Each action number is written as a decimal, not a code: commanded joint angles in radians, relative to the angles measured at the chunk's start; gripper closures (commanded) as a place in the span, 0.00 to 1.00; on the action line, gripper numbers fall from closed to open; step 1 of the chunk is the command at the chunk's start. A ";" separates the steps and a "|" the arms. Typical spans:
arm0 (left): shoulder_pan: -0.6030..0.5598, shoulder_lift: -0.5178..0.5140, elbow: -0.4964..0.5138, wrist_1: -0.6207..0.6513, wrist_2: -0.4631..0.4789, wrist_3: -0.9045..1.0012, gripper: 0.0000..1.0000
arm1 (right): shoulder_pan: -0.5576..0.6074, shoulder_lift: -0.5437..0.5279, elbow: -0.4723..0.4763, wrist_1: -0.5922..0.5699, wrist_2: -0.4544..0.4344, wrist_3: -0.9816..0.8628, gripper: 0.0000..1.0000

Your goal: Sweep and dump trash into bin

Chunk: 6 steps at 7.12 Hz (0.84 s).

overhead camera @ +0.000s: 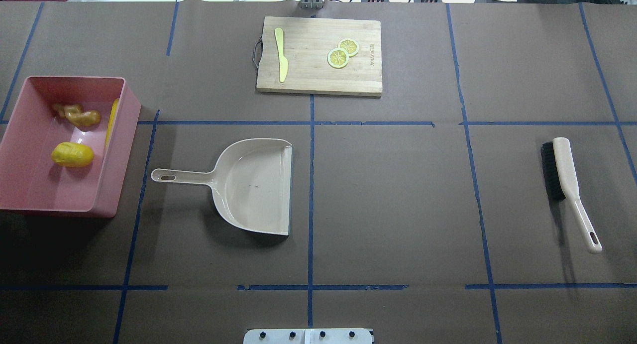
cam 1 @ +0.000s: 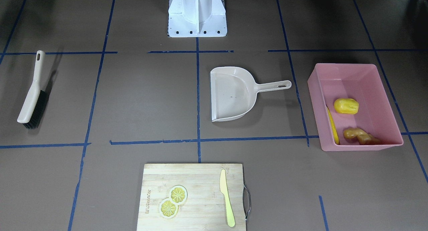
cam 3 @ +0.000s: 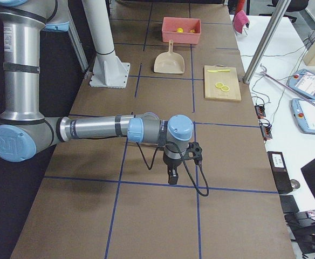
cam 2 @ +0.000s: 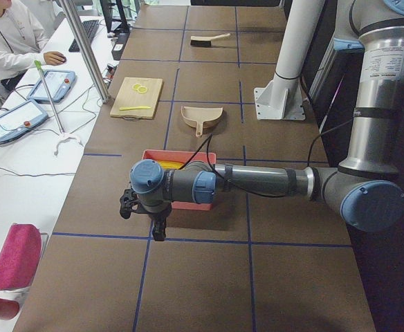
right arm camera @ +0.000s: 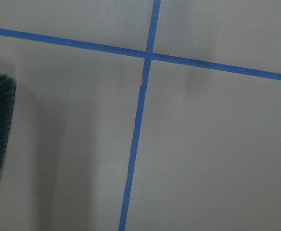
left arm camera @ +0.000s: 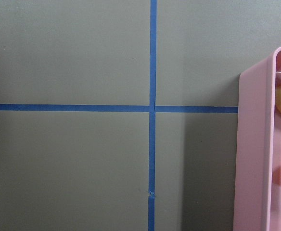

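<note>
The pink bin (overhead camera: 125, 145) stands at the table's left end and also shows in the front view (cam 1: 315, 97). The trash lies inside it: the yellow potato-like lump (overhead camera: 72, 154), the tan ginger root (overhead camera: 82, 117) and the corn cob (overhead camera: 113, 120) against a wall. The left wrist view shows the bin's rim (left arm camera: 253, 144) at its right edge. My left gripper (cam 2: 158, 229) hangs beyond the bin's outer side. My right gripper (cam 3: 172, 176) hangs beyond the brush at the other end. Both show only in side views, and both are open.
An empty beige dustpan (overhead camera: 254, 184) lies near the middle, handle toward the bin. A beige brush (overhead camera: 567, 174) with black bristles lies at the right end. A wooden cutting board (overhead camera: 318, 80) at the far edge holds two lemon slices (overhead camera: 342, 54) and a pale yellow knife (overhead camera: 281, 53).
</note>
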 commanded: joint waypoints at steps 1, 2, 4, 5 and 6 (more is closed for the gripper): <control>-0.001 0.033 -0.016 -0.007 -0.012 0.002 0.00 | -0.001 0.010 -0.035 0.001 0.001 0.005 0.00; -0.001 0.034 -0.024 -0.021 -0.014 -0.001 0.00 | -0.001 0.028 -0.057 -0.001 0.002 0.008 0.00; -0.001 0.034 -0.067 -0.021 -0.008 -0.001 0.00 | -0.001 0.031 -0.078 0.002 0.002 0.054 0.00; -0.001 0.034 -0.072 -0.021 -0.009 -0.001 0.00 | 0.001 0.033 -0.069 0.002 0.004 0.051 0.00; -0.001 0.038 -0.072 -0.012 -0.002 -0.001 0.00 | 0.001 0.031 -0.080 0.002 0.004 0.048 0.00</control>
